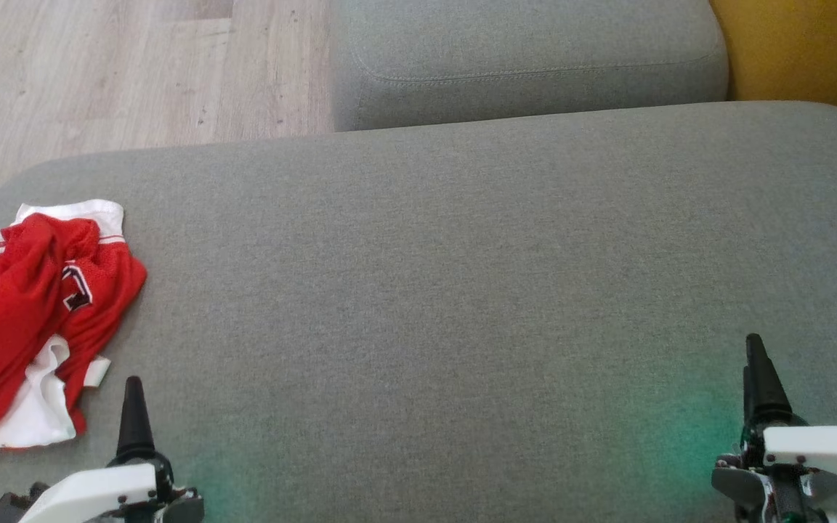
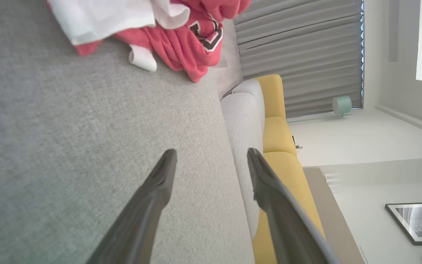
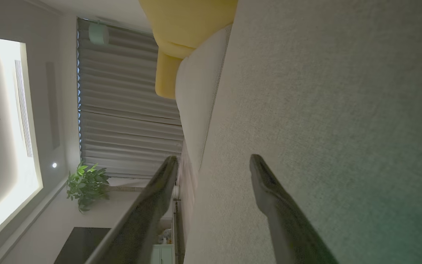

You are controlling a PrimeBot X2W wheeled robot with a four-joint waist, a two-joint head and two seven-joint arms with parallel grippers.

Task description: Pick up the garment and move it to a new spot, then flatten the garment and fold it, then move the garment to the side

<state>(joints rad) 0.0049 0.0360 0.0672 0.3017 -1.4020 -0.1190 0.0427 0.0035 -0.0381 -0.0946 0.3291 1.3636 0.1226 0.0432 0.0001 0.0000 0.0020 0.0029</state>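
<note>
At the grey fabric cushion's [image 1: 462, 290] left end lies a crumpled red-and-white mesh jersey [image 1: 26, 312]. Both the left gripper [image 2: 211, 156] and right gripper [image 3: 214, 161] gape wide, empty.

Grey sofa seat [image 1: 462, 254], wood floor [image 1: 99, 73], yellow cushion [image 2: 277, 134], curtain [image 3: 123, 91], potted plant [image 3: 86, 183]

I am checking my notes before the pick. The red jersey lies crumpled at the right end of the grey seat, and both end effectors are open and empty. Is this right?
Not quite. The jersey lies crumpled at the left end of the grey seat, as the head view shows. The rest holds: the left end effector and right end effector are open and empty.
</note>
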